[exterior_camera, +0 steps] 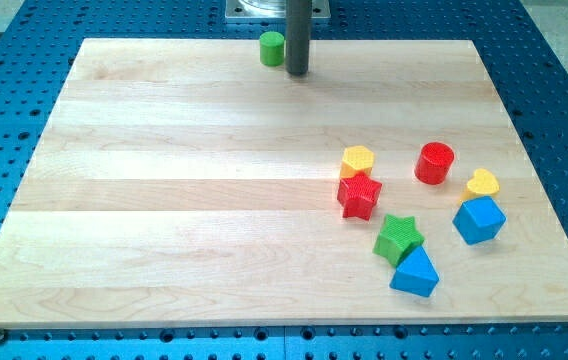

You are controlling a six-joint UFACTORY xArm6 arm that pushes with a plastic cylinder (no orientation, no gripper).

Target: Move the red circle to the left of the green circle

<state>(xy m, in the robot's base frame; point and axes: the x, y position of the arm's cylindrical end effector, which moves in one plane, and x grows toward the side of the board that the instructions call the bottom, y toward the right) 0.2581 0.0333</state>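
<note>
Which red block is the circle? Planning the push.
The red circle, a round cylinder at the view's right; the red star has points, left of it.

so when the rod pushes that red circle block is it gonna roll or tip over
Probably neither: the red circle stands on its flat end and looks squat, so it should slide. Its round side may let it slip off my tip. The smooth wooden board suggests easy sliding.
</note>
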